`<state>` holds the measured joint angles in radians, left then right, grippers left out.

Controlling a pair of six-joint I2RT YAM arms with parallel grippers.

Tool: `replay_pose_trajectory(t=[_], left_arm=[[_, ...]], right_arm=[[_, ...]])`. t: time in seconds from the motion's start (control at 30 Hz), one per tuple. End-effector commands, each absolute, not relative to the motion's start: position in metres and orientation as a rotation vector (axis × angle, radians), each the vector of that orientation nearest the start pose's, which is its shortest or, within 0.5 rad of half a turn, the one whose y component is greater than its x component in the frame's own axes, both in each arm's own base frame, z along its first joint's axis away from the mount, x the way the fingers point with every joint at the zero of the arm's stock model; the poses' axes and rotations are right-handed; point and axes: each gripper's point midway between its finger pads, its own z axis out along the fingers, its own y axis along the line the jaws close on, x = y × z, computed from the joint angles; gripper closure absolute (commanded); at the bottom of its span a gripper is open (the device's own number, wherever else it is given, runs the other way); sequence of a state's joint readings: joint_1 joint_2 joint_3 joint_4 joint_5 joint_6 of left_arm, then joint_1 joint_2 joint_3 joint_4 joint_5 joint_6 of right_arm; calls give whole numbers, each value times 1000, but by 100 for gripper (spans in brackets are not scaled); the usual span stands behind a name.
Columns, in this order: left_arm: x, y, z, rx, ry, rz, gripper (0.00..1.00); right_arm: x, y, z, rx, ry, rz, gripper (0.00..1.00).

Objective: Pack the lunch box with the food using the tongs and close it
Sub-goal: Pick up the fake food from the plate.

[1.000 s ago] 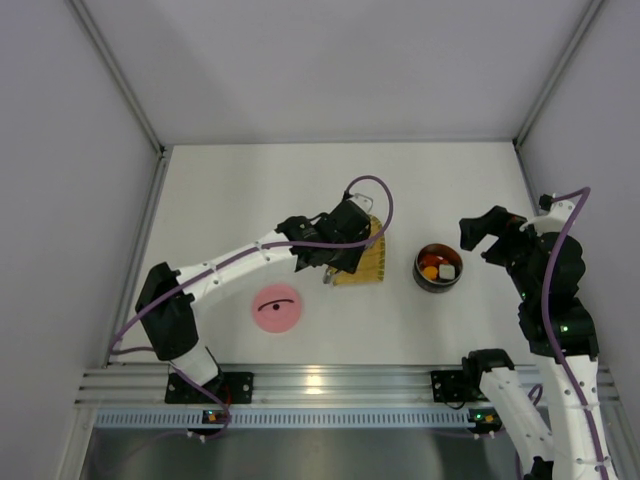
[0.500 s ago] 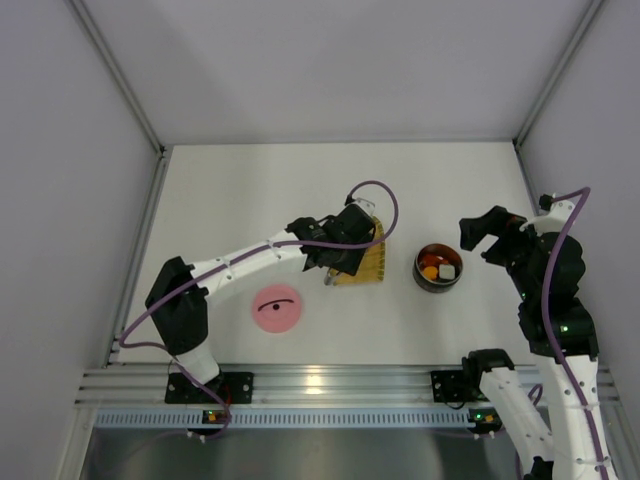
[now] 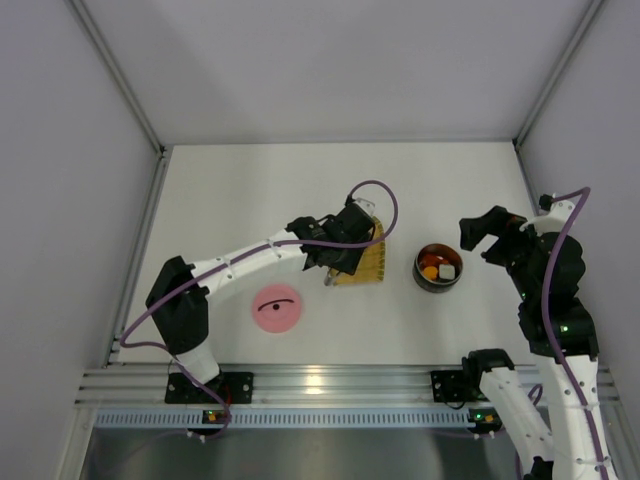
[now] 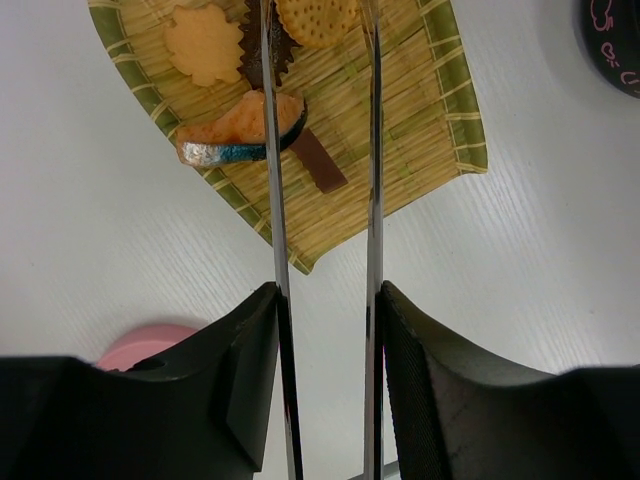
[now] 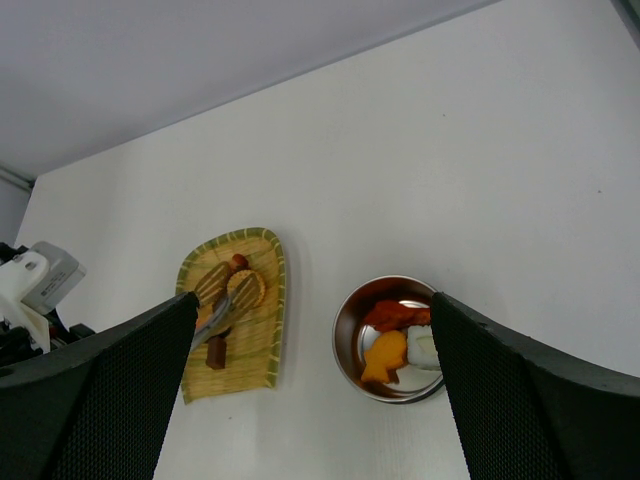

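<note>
My left gripper (image 4: 322, 340) (image 3: 341, 260) is shut on the silver tongs (image 4: 372, 200), one finger pressed on each arm. The tongs reach out over the yellow woven tray (image 4: 420, 130) (image 3: 373, 270), which carries food: a leaf-shaped biscuit (image 4: 204, 44), a round cracker (image 4: 315, 20), a salmon-like piece (image 4: 235, 135) and a brown bar (image 4: 318, 160). In the right wrist view the tongs (image 5: 205, 318) end near the cracker. The steel lunch box (image 3: 420, 270) (image 5: 345, 340) stands right of the tray with orange and white food (image 5: 385, 355) inside. Its pink lid (image 3: 277, 308) (image 4: 140, 345) lies flat left of the tray. My right gripper (image 3: 478, 232) (image 5: 312, 300) hangs open above the lunch box.
White walls enclose the table on the left, back and right. An aluminium rail (image 3: 340, 385) runs along the near edge by both arm bases. The left arm's purple cable (image 3: 375, 185) loops over the tray's far end.
The left arm has shifted slightly to the right over the tray with the tongs. The right arm has not moved.
</note>
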<state>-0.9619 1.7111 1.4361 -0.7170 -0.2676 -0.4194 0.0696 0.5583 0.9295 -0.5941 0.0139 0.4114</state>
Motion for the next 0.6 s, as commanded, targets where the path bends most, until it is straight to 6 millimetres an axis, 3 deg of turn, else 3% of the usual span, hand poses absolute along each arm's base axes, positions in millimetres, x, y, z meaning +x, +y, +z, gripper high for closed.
replay_pose_trajectory(t=[0.0,0.2,0.57], left_arm=[[265,-334,141,588,2442,-271,53],[264,-335,147,584,2435,-294,65],[262,-336,163,585,2418,-325,74]], right_arm=[[235,27,310,316,1758,318,2],[234,27,310,318,1755,313,2],[234,26,311,321,1755,314,2]])
